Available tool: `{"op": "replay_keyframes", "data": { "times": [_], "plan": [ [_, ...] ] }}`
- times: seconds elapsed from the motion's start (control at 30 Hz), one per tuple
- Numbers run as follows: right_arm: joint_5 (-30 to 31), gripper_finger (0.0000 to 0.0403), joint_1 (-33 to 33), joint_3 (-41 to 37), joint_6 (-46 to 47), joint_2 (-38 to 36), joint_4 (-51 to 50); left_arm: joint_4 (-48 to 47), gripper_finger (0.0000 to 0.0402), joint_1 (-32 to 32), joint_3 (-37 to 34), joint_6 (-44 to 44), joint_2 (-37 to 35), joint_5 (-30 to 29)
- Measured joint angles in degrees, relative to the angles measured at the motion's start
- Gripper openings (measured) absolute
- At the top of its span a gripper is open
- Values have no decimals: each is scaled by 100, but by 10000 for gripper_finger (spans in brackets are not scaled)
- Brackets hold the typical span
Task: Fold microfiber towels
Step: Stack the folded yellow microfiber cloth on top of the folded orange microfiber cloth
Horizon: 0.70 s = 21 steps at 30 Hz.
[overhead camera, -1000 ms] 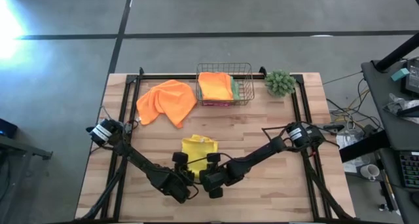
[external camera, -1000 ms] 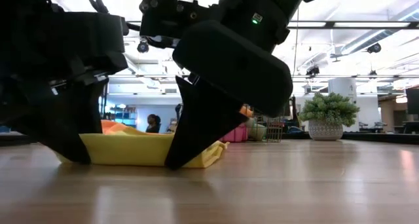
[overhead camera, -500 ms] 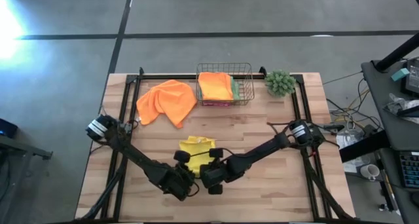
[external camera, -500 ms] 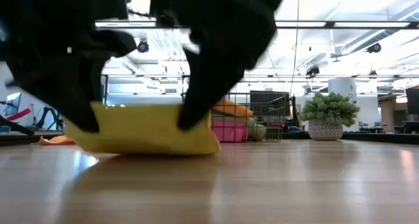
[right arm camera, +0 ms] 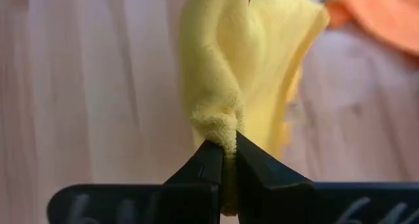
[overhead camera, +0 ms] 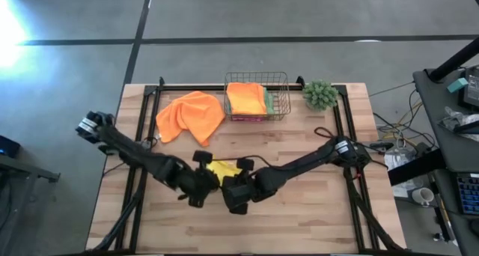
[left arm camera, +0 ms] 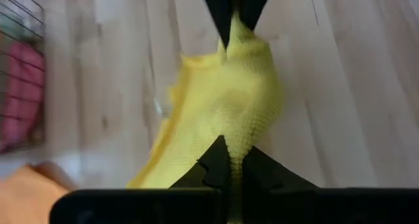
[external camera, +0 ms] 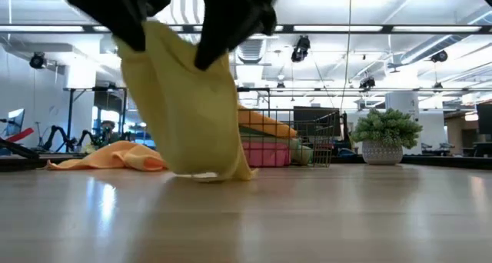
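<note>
Yellow towel [external camera: 188, 101] pinched by left gripper [external camera: 131, 28] and right gripper [external camera: 219, 40], arms cropped above.

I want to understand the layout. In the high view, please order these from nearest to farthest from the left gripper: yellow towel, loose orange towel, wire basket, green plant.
1. Yellow towel, held by the left gripper itself.
2. Loose orange towel, spread at the far left.
3. Wire basket, at the far edge, centre.
4. Green plant, in the far right corner.
</note>
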Motion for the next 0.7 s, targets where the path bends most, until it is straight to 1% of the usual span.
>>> {"op": "replay_keyframes", "data": {
  "times": [0.23, 0.33, 0.53, 0.7],
  "plan": [
    [47, 9, -301, 499, -52, -2, -310, -121, 1, 552, 32, 776, -575, 45],
    [50, 9, -460, 759, -64, -2, -664, -164, 1, 800, 105, 1014, -698, 68],
    [333, 9, -731, 1344, -65, -10, -1456, -382, 1, 1125, 276, 1392, -771, 84],
    [349, 9, -965, 1828, -69, -18, -1982, -358, 1, 1371, 496, 1764, -751, 66]
  ]
}}
